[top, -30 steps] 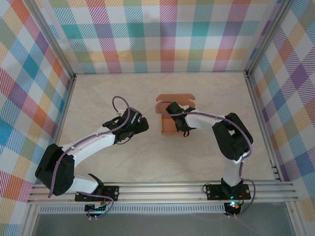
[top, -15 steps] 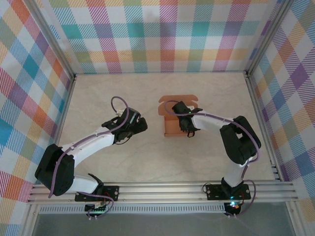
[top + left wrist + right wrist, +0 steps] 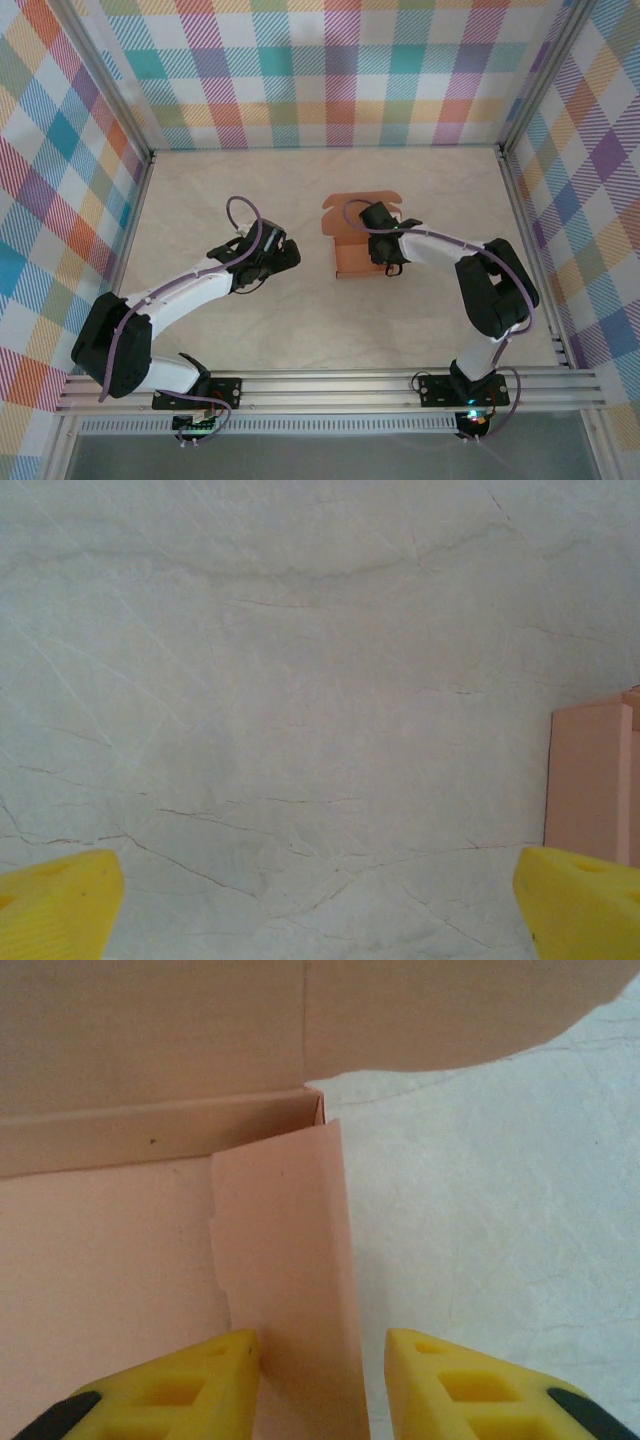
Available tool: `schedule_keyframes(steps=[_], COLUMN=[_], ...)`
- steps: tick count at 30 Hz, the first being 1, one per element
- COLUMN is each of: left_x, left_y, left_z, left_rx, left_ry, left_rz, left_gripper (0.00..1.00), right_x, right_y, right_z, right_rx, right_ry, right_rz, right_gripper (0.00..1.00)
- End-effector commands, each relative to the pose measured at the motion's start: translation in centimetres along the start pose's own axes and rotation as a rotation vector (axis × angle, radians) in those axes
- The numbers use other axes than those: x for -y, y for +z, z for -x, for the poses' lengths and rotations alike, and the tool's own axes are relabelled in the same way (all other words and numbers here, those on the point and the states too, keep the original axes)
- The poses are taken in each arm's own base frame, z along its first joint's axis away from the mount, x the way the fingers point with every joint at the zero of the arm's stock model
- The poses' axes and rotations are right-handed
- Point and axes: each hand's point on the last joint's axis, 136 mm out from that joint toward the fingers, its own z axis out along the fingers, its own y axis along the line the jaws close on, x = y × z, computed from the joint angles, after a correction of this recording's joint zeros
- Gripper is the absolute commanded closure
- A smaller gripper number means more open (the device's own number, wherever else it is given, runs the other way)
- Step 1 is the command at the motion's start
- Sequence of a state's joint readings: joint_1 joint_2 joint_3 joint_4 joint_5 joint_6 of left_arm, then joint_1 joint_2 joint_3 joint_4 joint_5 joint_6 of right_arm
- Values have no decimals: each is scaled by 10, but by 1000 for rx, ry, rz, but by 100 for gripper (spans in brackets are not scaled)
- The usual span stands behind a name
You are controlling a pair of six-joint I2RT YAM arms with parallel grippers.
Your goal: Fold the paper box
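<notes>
The paper box [image 3: 350, 258] is salmon-orange card, partly folded, lying mid-table with its lid flap spread toward the back. My right gripper [image 3: 386, 260] is at the box's right side. In the right wrist view its jaws [image 3: 322, 1345] straddle the upright right wall [image 3: 290, 1260]: the left finger rests against the wall's inner face and the right finger stands clear of it over the table, so it is open. My left gripper [image 3: 287, 255] hovers left of the box, open wide and holding nothing [image 3: 320, 880]. The box's left side [image 3: 590, 780] shows at that view's right edge.
The marble-look tabletop [image 3: 250, 200] is ringed by plaid walls [image 3: 330, 70] and metal rails [image 3: 330, 385] at the near edge. Free table lies on all sides of the box.
My right gripper has opened off the box's right wall and shifted only slightly, staying at the box's right side. The left arm has stayed still.
</notes>
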State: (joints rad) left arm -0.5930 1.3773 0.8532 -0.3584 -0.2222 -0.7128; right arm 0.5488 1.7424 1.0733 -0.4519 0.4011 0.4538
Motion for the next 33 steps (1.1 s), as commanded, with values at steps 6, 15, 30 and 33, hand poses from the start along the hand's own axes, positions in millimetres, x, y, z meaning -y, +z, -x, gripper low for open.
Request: schedule_keyframes(steps=[6, 15, 30, 33], left_x=[4, 2, -1, -1], left_y=[7, 10, 11, 11], left_z=[-1, -3, -6, -6], left_rx=[-12, -20, -24, -23], left_ry=[2, 5, 8, 7], left_rz=[-17, -11, -4, -5], left_gripper=[0, 0, 0, 0], right_x=[-8, 10, -6, -7], right_y=[14, 35, 5, -5], right_z=[2, -16, 2, 10], right_rx=[-27, -96, -30, -4], right_ry=[-7, -124, -23, -15], right_rz=[69, -104, 10, 29], right_gripper=[68, 100, 72, 70])
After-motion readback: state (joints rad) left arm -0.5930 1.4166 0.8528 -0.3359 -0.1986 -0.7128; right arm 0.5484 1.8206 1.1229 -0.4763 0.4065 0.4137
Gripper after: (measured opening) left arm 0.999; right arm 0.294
